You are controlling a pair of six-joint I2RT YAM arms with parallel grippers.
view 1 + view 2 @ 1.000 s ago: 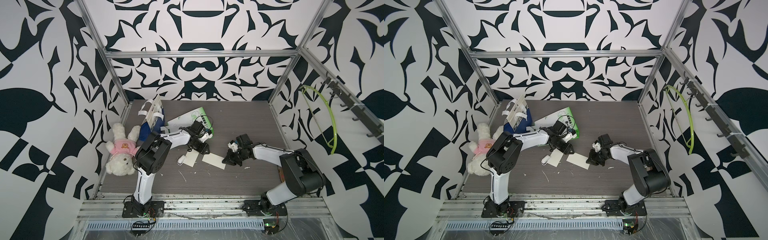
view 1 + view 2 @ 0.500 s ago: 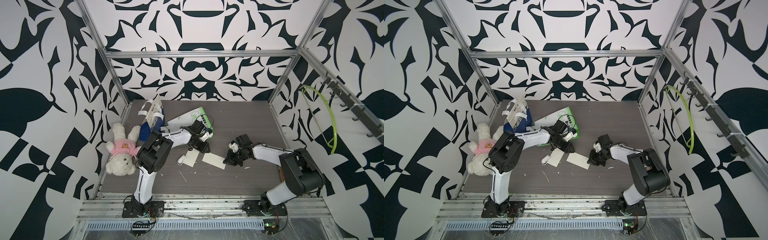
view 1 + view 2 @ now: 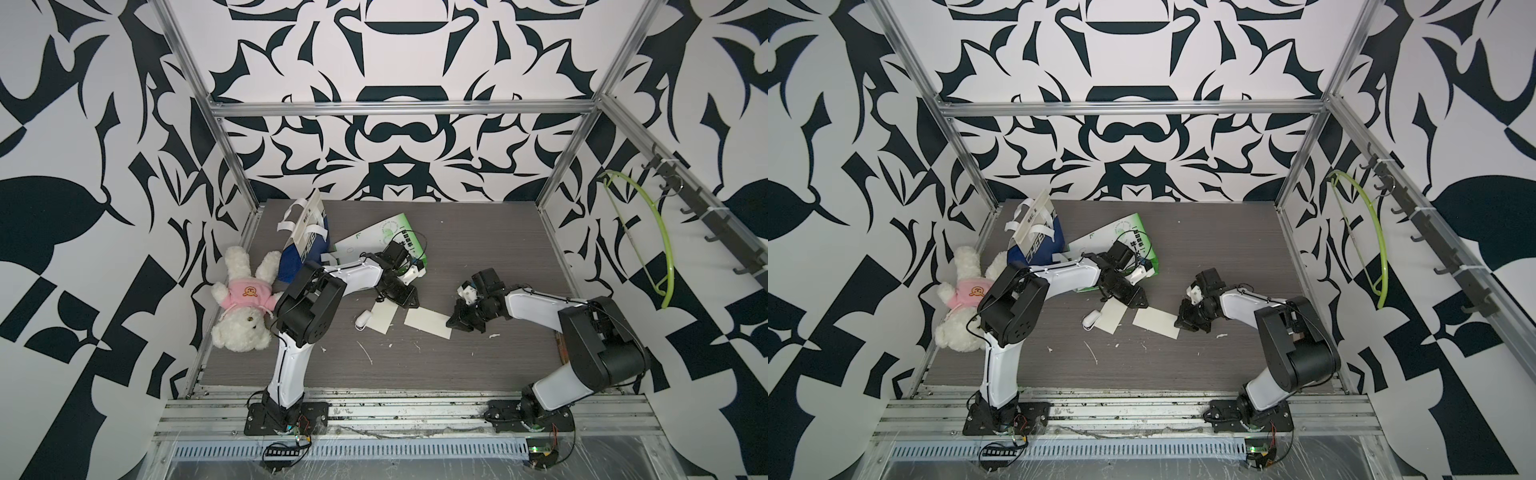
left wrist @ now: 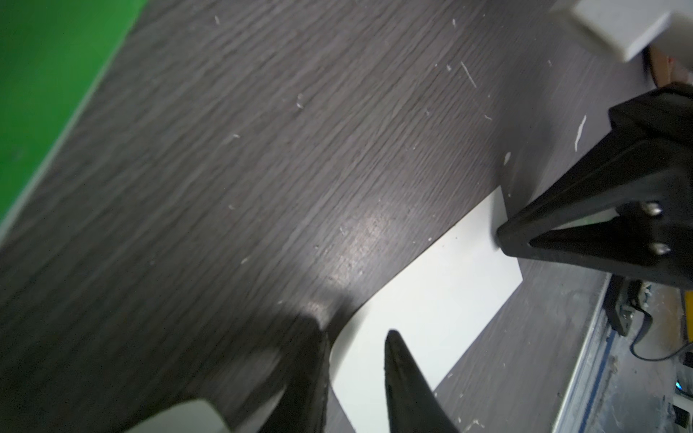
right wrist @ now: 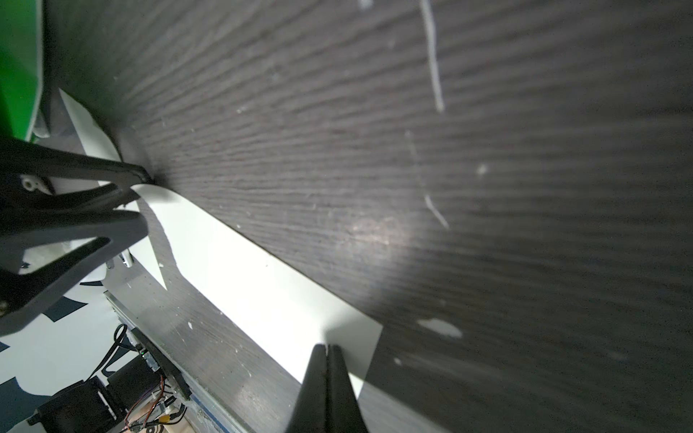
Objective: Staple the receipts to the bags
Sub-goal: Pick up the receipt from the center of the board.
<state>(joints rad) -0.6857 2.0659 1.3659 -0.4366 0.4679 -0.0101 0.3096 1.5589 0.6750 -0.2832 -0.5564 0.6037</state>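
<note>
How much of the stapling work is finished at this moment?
Done: nothing is stapled; one receipt lies loose beside the stapler, not on the green bag or the navy bag. In hand: the shut right gripper presses one end of the other receipt; the open left gripper straddles its opposite end. Left: stapling both receipts.

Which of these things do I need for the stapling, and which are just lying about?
Job: white stapler; receipt beside it; other receipt; green-and-white bag; navy bag.
Lying about: teddy bear; green hanger on the wall hooks; paper scraps on the table.
</note>
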